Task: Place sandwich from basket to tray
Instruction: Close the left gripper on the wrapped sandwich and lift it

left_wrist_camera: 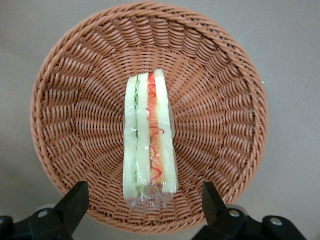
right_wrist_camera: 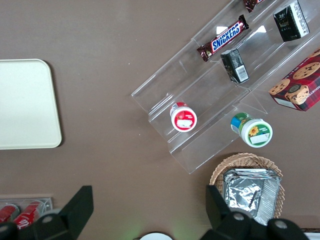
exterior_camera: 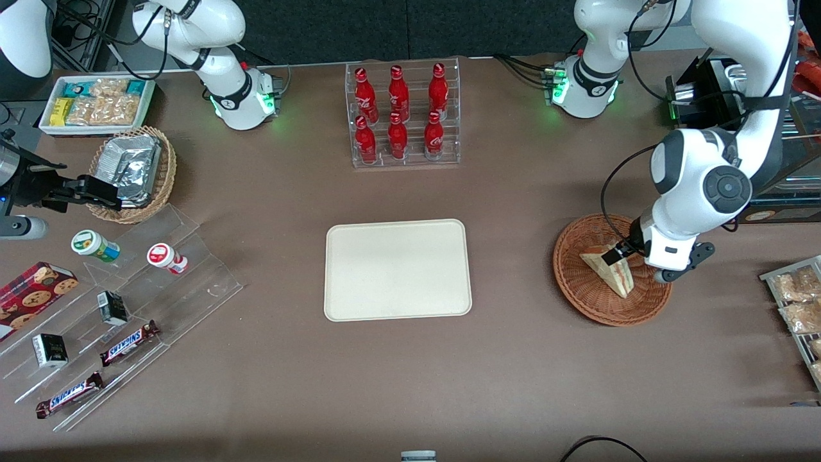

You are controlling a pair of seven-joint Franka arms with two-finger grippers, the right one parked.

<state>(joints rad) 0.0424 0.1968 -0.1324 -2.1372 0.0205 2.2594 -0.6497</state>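
Hovering over the basket (exterior_camera: 612,269), the gripper (left_wrist_camera: 145,200) points downward, fingers (left_wrist_camera: 75,197) spread apart astride the sandwich (left_wrist_camera: 149,137).

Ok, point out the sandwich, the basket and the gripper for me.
sandwich (left_wrist_camera: 150,135), left wrist view, its filling stripe.
basket (exterior_camera: 577,292), front view, its woven wall.
gripper (left_wrist_camera: 145,200), left wrist view, open, over the sandwich's end.

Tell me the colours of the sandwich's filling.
Red, orange and green stripes on the sandwich, clearest in the left wrist view.

"SNICKERS" reads on the chocolate bars (exterior_camera: 129,342) lying on the clear stand (exterior_camera: 192,282).
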